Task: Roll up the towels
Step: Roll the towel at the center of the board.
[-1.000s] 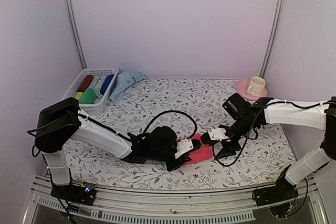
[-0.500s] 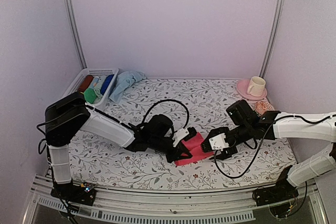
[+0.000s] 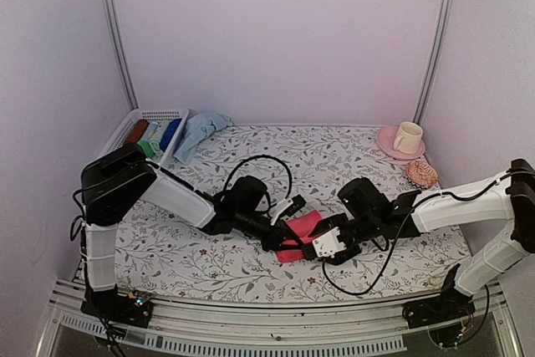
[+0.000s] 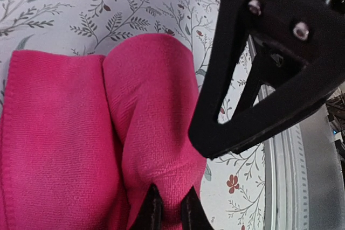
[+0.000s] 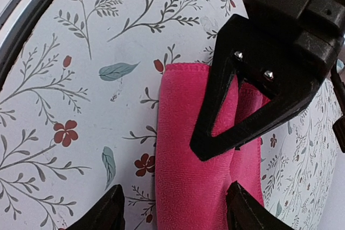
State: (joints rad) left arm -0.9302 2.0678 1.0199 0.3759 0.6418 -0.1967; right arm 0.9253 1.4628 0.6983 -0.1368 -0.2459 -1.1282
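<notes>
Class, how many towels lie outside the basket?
2. The pink towel lies at front centre, partly under the arms. The pale blue towel lies crumpled beside the basket at back left. The arms could hide another.

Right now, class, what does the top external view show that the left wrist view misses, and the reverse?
Only top external: the white basket of coloured rolls, the pale blue towel beside it, the cup on its pink saucer. Only left wrist: the left pincer shut on a fold of cloth, close up. Both: the pink towel on the floral table, with the right pincer close by it.
</notes>
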